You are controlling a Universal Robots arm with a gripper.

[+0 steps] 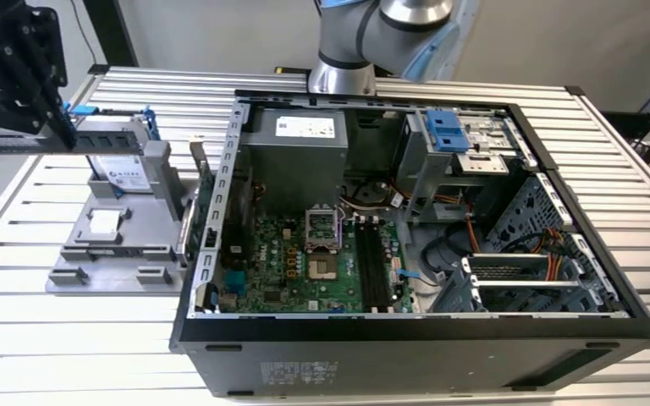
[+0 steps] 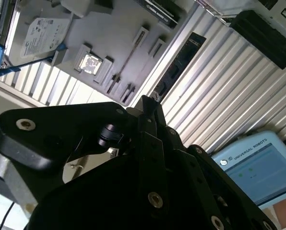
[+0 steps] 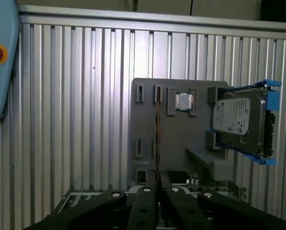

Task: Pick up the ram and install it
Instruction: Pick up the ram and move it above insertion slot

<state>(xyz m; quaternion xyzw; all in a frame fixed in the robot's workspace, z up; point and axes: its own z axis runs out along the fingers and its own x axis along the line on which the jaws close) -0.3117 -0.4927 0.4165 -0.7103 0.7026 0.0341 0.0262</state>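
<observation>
My gripper is pinched on the ram, so pickup looks done; below it sits the grey holder, and the motherboard slots far aside remain unfilled.

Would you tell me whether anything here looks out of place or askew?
Nothing stands out: the gripper holds the thin green ram stick straight, above the grey fixture beside the open black computer case.

Bright, even light lies on the ribbed metal table; inside the computer case it is shadowy. In the second wrist view the gripper is nearly black and the processor glares white.
</observation>
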